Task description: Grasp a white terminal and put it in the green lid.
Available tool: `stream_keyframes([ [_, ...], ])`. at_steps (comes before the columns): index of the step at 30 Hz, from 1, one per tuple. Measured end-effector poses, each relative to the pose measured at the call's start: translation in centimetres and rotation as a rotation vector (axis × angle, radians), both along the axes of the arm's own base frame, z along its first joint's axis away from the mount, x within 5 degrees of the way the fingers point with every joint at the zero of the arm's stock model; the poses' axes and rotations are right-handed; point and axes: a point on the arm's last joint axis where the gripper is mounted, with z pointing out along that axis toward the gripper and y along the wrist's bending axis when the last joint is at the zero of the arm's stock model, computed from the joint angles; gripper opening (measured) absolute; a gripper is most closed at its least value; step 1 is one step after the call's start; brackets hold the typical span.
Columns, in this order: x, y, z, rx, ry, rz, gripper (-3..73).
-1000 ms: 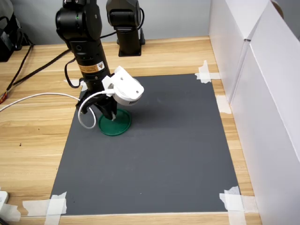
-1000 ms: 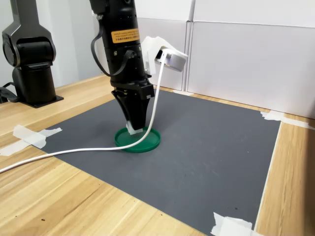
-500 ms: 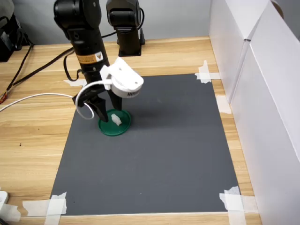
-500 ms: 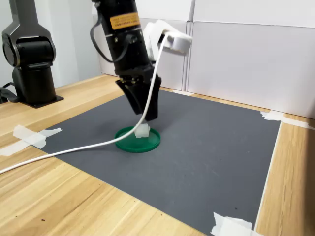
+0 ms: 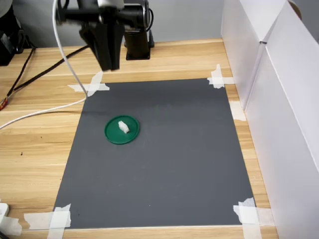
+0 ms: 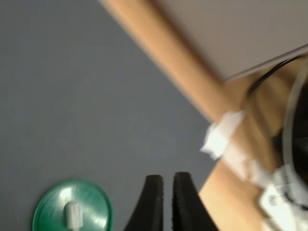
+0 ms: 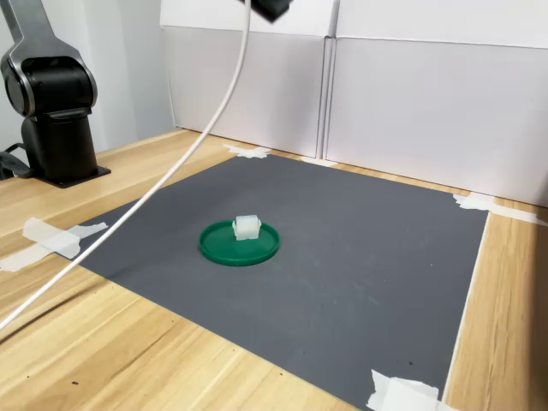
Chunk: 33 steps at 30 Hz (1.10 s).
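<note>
arm raised high — pincer (image 6: 163, 179) nearly closed — holding nothing

The end effector (image 6: 163, 185) (fingers nearly together) has risen from the green lid (image 5: 122, 130).

- The green lid (image 5: 122, 130) (image 7: 240, 242) (image 6: 72, 211) is looking like smooth moulded plastic, catching a soft sheen along its rim in both exterior views.
- The white terminal (image 5: 123, 126) (image 7: 246, 228) is showing as slightly translucent, milky plastic.
- The dark grey mat (image 5: 169, 164) (image 7: 360, 274) is appearing matt and faintly grainy, giving off no glare.
- The table (image 5: 35, 144) (image 7: 111, 342) is showing pale wood grain under a low-sheen finish.
- The white tape strips (image 5: 218, 77) (image 7: 53, 237) are looking papery and crinkled.
- The gripper (image 6: 163, 179) fingers (image 6: 153, 202) are reading as matt black plastic, finely ribbed on their inner faces.
- The white cable (image 7: 171, 180) is looking smooth and glossy.
- The white wall panels (image 7: 428, 111) are appearing flat and matt.
</note>
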Motion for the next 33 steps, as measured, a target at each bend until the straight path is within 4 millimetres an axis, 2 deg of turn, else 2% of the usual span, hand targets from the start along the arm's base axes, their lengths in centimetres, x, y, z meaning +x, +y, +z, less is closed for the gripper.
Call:
stream_keyframes([
  [4,-3.6,0.3,2.7,0.1,-0.114,-0.054,-1.1],
  [8,-7.0,0.6,4.7,0.32,-0.189,-0.149,-1.4],
  [10,-8.7,0.7,5.2,0.454,-0.225,-0.203,-1.5],
  [13,-10.7,0.5,4.6,0.638,-0.285,-0.285,-1.5],
  [15,-11.6,0.4,3.6,0.715,-0.328,-0.317,-1.5],
  [19,-12.6,0.1,0.4,0.785,-0.363,-0.36,-1.5],
  [25,-14.5,0.3,-5.4,0.789,-0.303,-0.39,-1.5],
  [33,-16.6,0.5,-11.2,0.768,-0.277,-0.392,-1.5],
])
